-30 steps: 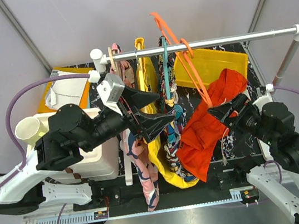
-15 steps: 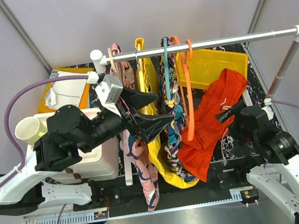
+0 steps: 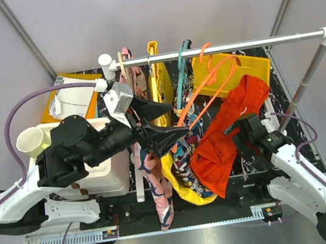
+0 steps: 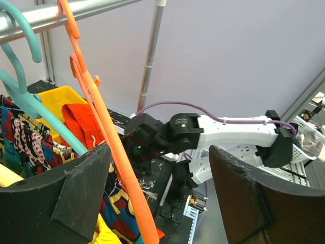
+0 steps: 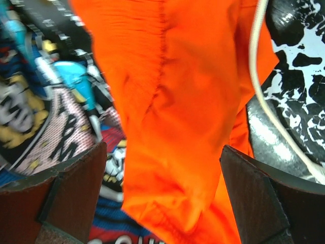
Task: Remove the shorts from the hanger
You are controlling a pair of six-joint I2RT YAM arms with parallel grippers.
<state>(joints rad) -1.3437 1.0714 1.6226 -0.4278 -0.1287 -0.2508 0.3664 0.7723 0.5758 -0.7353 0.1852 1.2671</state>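
Note:
The slim orange hanger [image 3: 206, 88] hooks on the rail and swings left, its arms bare. Its lower arm [image 4: 109, 147] runs between my left gripper's [image 3: 176, 118] open jaws, close to the left finger [image 4: 76, 198], not clamped. The orange-red shorts [image 3: 229, 130] lie off the hanger, draped from the yellow bin down the table's front right. My right gripper [image 3: 241, 130] points at them, open. In the right wrist view the shorts [image 5: 177, 101] and their pale drawstring [image 5: 260, 96] fill the space ahead of that gripper [image 5: 162, 175], ungripped.
On the rail [image 3: 243, 43] also hang a teal hanger [image 3: 181, 73], a yellow garment [image 3: 157, 83] and patterned garments [image 3: 158, 187]. A yellow bin [image 3: 228, 66] sits behind the shorts. A white tub [image 3: 106, 170] and a cup [image 3: 31, 141] stand at left. A slanted post [image 3: 311, 69] holds the rail's right end.
The hanger has swung from tipped up and right, through hanging straight, to leaning left into my left gripper's jaws. The right arm drew back and lower; the shorts stayed put.

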